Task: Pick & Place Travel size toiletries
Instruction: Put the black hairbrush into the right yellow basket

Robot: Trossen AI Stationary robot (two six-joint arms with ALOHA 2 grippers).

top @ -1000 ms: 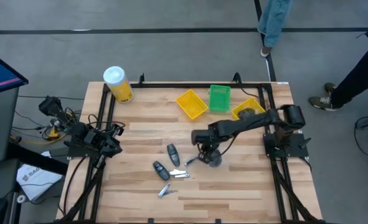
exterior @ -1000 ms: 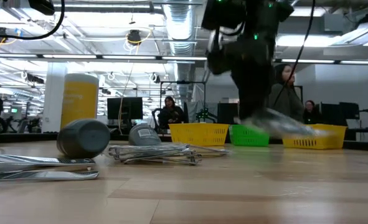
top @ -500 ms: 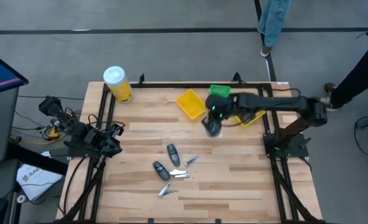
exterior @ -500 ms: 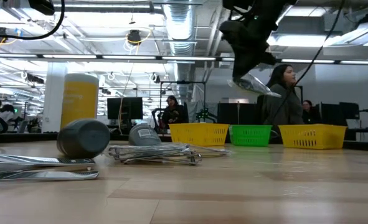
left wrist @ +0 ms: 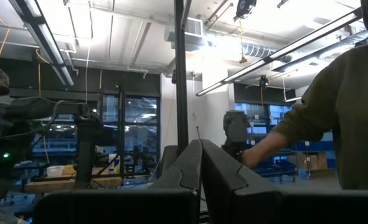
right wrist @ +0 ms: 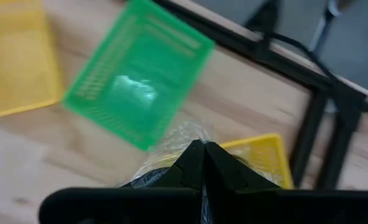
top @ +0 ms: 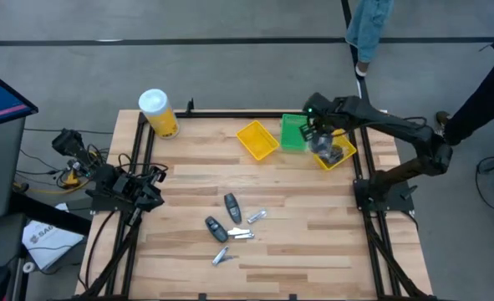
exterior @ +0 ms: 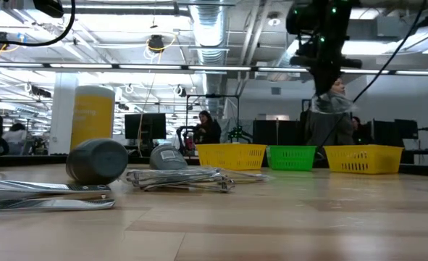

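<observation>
The right gripper [top: 320, 139], pinched shut on a clear plastic bag [exterior: 330, 102], hangs between the green tray [top: 294, 132] and a yellow tray [top: 340, 156], so a mistimed drop risks the bag landing outside the intended one.

The left end effector [left wrist: 202, 163] points into the room, fingers pressed together (a person's olive sleeve [left wrist: 333, 118] alongside).

Green tray [top: 294, 132], yellow trays [top: 257, 140], yellow white-lidded canister [top: 158, 113].

The wooden bench [top: 313, 226] carries three trays along its far edge (yellow [top: 257, 140], green [top: 293, 132], yellow [top: 337, 151]), a canister [top: 157, 112] at its far-left corner, and toiletries [top: 230, 224] mid-bench.
</observation>
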